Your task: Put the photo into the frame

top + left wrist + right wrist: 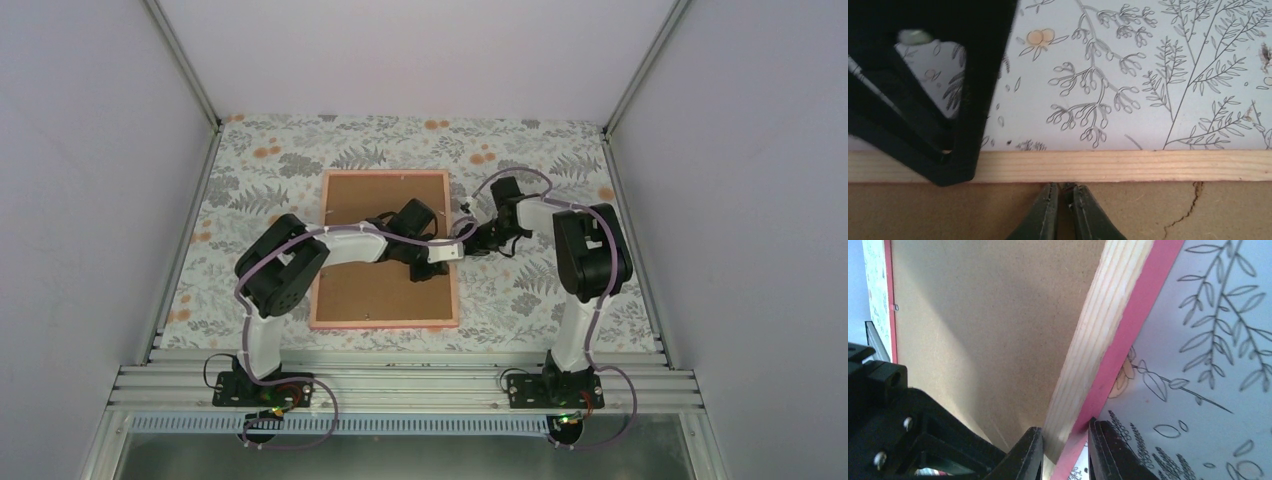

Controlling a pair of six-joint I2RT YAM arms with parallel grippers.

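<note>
Pink-railed, the frame [385, 323] lies flat on the floral tablecloth [540, 290], brown backing board [365, 290] uppermost. The right gripper [1064, 432] pinches the frame's right rail between its fingers. The left gripper [1064, 186], fingers together, moves over the board just beside that rail.

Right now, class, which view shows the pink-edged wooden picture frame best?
Top external: the pink-edged wooden picture frame shows all four rails around a brown backing board. Left wrist shows only one pale rail strip; right wrist shows one rail close up, between the fingers of the right tool.
</note>
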